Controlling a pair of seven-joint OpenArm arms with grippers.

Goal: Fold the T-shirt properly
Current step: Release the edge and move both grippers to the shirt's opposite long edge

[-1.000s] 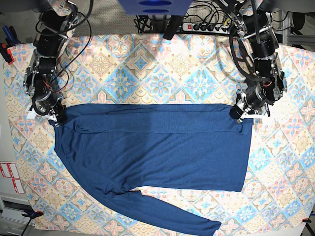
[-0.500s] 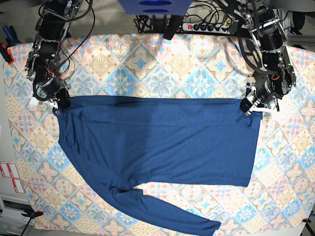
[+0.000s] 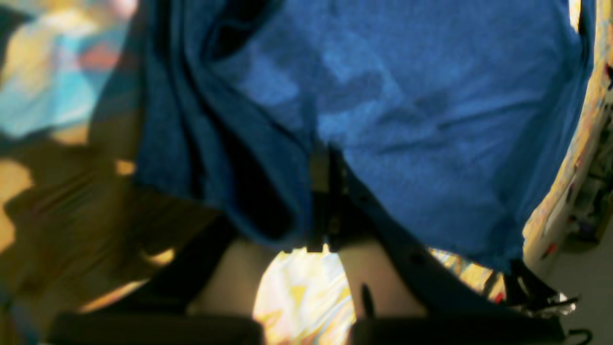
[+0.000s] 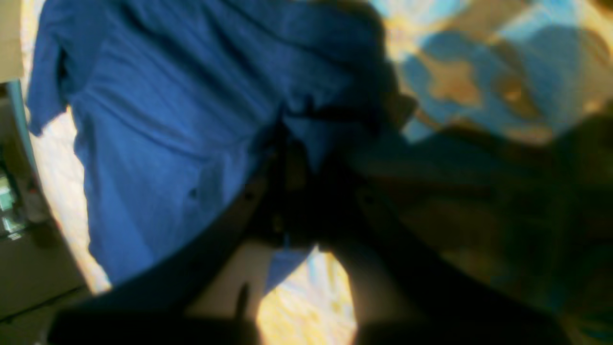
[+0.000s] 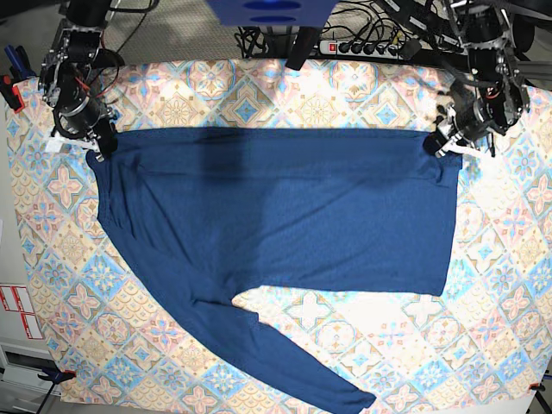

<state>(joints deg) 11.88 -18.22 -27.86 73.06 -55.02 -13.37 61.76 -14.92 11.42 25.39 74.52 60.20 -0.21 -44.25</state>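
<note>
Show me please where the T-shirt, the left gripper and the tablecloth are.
T-shirt (image 5: 285, 207), base view, middle of the body.
left gripper (image 5: 438, 145), base view, tips pinching the shirt's corner.
tablecloth (image 5: 285, 95), base view, bare patterned part above the shirt.

A pastel patterned tablecloth (image 5: 285, 95) covers the table — behind it, a power strip (image 5: 362, 47) and tangled cables (image 5: 259, 39).

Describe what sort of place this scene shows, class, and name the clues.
Probably a robotics lab workbench: a tablecloth covers the table, two robot arms hold a T-shirt at its far corners, and a power strip with cables sits behind.
</note>
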